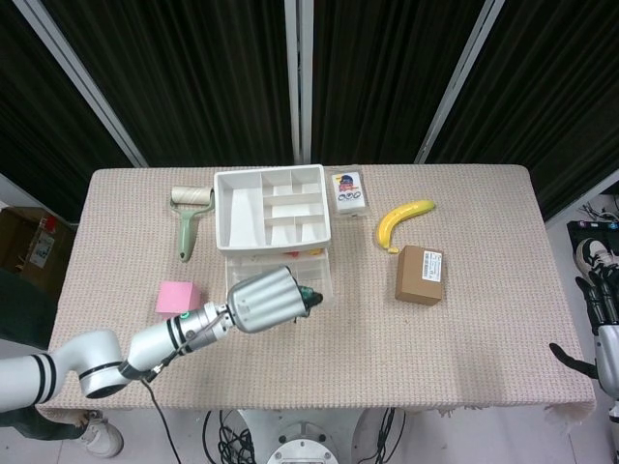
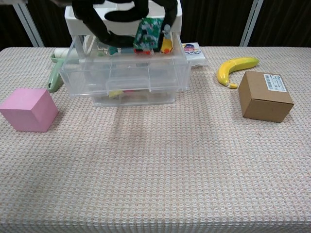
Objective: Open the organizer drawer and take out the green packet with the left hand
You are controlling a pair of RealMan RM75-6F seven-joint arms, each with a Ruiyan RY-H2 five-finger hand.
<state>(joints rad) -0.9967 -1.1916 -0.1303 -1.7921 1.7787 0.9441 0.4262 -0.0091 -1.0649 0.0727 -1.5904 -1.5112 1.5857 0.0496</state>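
Note:
The organizer has a white divided tray (image 1: 230,208) on top and a clear drawer (image 2: 127,77) pulled out toward me. My left hand (image 1: 264,301) hovers above the open drawer's front. It pinches the green packet (image 2: 147,35) between its dark fingers (image 2: 95,19), clear of the drawer walls. In the head view the green packet (image 1: 310,295) pokes out at the hand's right side. A yellow item (image 2: 167,45) stays at the back of the drawer. My right hand (image 1: 602,319) hangs off the table's right edge, fingers apart, holding nothing.
A pink cube (image 2: 29,109) sits left of the drawer, with a green-handled lint roller (image 1: 188,222) behind it. To the right lie a banana (image 2: 235,68), a cardboard box (image 2: 266,96) and a flat printed pack (image 1: 349,191).

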